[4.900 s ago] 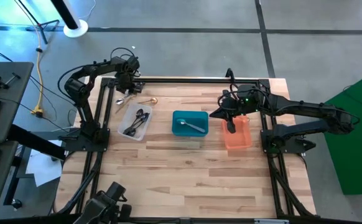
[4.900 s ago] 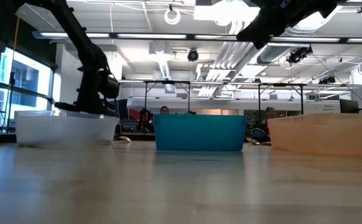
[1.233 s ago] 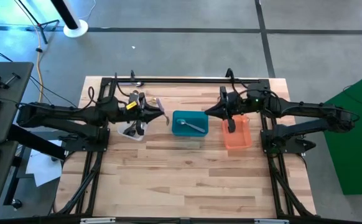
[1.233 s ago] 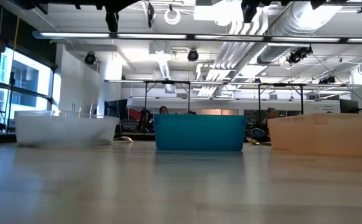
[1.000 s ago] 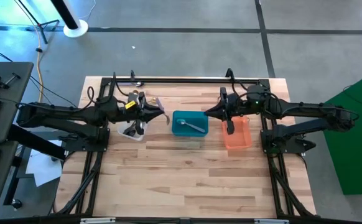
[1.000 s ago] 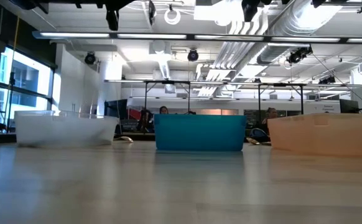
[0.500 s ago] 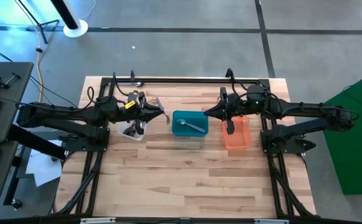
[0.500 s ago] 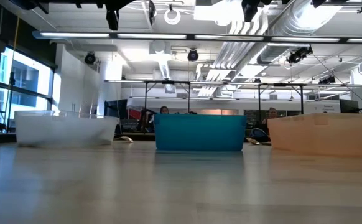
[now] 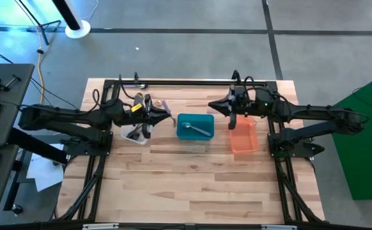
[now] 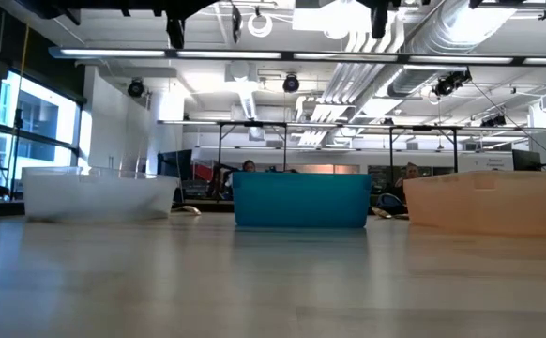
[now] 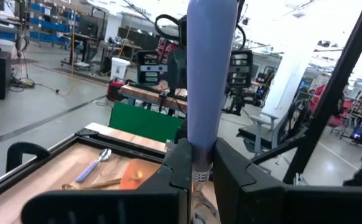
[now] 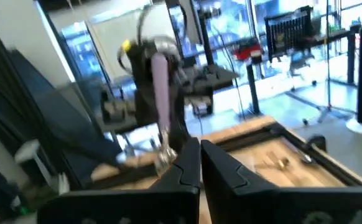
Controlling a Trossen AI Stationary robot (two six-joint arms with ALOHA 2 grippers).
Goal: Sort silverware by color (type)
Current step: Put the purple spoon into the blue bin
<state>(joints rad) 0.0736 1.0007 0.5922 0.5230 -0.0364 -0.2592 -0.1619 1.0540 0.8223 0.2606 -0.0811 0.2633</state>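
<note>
My left gripper (image 9: 167,117) reaches level over the gap between the clear bin (image 9: 132,135) and the teal bin (image 9: 187,135). It is shut on a utensil with a lavender handle (image 11: 203,74), which the right wrist view also shows (image 12: 162,99). My right gripper (image 9: 211,106) hangs shut and holds nothing, high between the teal bin and the orange bin (image 9: 245,142), facing the left gripper. A silver spoon (image 9: 196,130) lies in the teal bin, and dark silverware (image 9: 139,131) lies in the clear bin. My left gripper pinches the utensil between its two fingers at the lower end of the lavender handle, where the metal neck begins (image 11: 199,172). The fingers lie level, pointing toward the table's right, across the utensil. It stands upright, handle up, lifted clear; its working end is hidden below the fingers.
A lavender-handled spoon (image 11: 97,163) and a gold utensil (image 11: 89,184) lie on the wood near the far rail, beyond the clear bin. More small pieces (image 12: 282,163) lie by the far left corner. The near half of the table (image 9: 192,185) is bare wood.
My right gripper has rolled about its own line and swung slightly toward the table's far edge, staying shut. My left gripper moves slightly with the utensil upright.
</note>
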